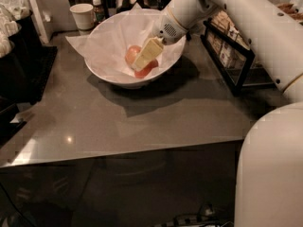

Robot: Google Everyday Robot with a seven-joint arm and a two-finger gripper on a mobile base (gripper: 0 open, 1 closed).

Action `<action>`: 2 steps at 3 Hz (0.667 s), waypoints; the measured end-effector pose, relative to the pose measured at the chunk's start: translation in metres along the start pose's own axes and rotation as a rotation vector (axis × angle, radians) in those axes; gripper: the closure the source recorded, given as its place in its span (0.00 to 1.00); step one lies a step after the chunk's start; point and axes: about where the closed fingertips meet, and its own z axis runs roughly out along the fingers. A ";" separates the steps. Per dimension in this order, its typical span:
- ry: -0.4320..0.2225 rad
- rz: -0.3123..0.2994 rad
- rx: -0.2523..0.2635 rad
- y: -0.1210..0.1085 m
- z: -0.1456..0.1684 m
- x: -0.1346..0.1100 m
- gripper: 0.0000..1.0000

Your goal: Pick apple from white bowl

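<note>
The white bowl (106, 72), lined with crumpled white paper, stands at the back middle of the grey table. Two apples lie in it. The small orange-red apple (147, 71) is at the bottom. A paler yellow-orange apple (131, 54) sits just left of it. My gripper (146, 56) reaches down into the bowl from the upper right. Its cream-coloured tip lies over and between the two apples and hides part of the red one. The white arm (246, 18) comes in from the right.
A small white paper cup (84, 16) and a small bottle (97, 8) stand behind the bowl on the left. A black wire rack (228, 60) stands at the right. Dark equipment (21, 60) is at the left edge. The table's front edge (123, 151) runs across the middle.
</note>
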 end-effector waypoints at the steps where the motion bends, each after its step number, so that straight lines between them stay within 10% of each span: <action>1: 0.006 0.036 -0.003 -0.001 0.004 0.011 0.30; 2: 0.016 0.054 -0.017 -0.001 0.012 0.018 0.31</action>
